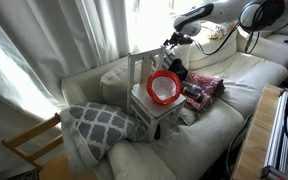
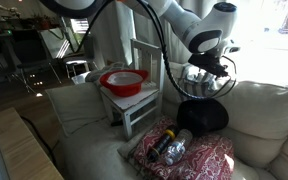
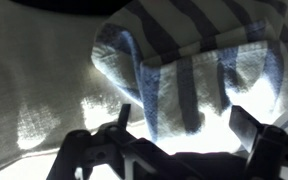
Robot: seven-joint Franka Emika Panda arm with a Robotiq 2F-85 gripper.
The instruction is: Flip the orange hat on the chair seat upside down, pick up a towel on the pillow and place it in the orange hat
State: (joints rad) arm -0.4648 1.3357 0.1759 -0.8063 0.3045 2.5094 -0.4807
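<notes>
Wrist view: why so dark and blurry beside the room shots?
In the wrist view the towel sits close, so its stripes are soft, and the open gripper is a dark silhouette against bright patches; in both exterior views daylight glare whitens the background, though the hat is clear.

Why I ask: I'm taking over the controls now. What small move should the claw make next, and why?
Probably lower the open claw straight down onto the striped towel, then close. The orange hat already sits upside down on the chair seat, pale inside up, so the flip looks done. In the wrist view the towel lies right below the spread fingers, not yet gripped.
</notes>
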